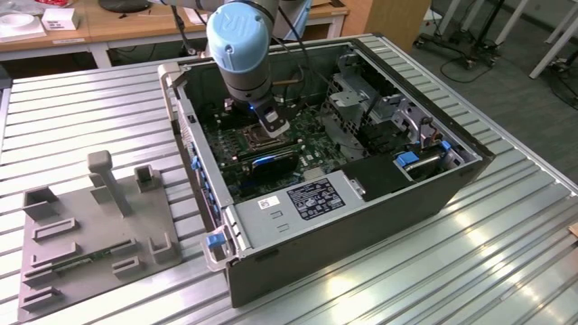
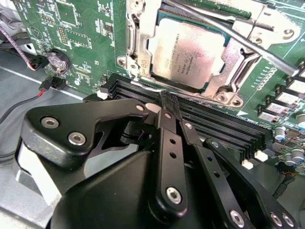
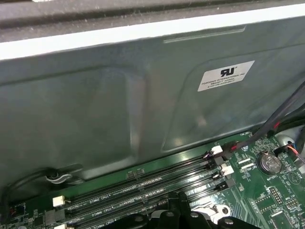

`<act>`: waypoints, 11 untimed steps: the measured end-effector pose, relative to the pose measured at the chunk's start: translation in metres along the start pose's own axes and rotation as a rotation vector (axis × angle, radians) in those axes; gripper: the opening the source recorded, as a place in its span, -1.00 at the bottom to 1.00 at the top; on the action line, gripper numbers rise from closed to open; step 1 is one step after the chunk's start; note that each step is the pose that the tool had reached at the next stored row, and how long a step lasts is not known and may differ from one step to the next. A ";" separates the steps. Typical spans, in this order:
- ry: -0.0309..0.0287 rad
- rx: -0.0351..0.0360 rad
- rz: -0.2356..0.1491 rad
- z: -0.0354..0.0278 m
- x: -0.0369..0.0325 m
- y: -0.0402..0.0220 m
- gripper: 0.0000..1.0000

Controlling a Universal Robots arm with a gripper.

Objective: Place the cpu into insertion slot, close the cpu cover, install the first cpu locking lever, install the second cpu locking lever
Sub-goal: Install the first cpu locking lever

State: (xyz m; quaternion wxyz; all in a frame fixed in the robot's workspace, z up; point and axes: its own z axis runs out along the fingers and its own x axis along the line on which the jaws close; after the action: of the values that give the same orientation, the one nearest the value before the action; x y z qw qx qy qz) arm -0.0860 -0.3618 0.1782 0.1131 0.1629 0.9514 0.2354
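In the second wrist view the pale cpu [image 2: 188,52] lies flat in the insertion slot [image 2: 224,95]. The silver cpu cover [image 2: 137,52] frames it and looks lowered over it. A thin metal locking lever [image 2: 248,45] runs slantwise across the cover's far edge. My gripper [image 2: 167,102] is shut with nothing between its black fingers. Its tip hangs over the black memory slots [image 2: 214,126], just short of the socket's near rim. In the exterior view the gripper [image 1: 273,128] reaches down into the open computer case, right beside the socket [image 1: 256,140]. The fingertips [image 3: 177,202] also show in the first wrist view.
The case [image 1: 434,196] lies on its side on a ribbed metal table. Its wall [image 3: 143,105] rises close behind the memory slots [image 3: 143,188]. A power supply [image 1: 307,200] and a drive cage [image 1: 361,101] flank the board. A grey fixture plate [image 1: 91,230] lies at the exterior view's left.
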 end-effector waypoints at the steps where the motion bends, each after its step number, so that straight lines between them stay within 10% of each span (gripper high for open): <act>1: -0.0001 0.0004 0.000 0.0002 0.0000 -0.0001 -0.79; 11: -0.0010 0.0019 0.000 0.0016 0.0003 -0.0009 -0.79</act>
State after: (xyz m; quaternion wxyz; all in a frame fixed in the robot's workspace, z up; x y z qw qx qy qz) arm -0.0860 -0.3618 0.1764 0.1134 0.1633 0.9516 0.2344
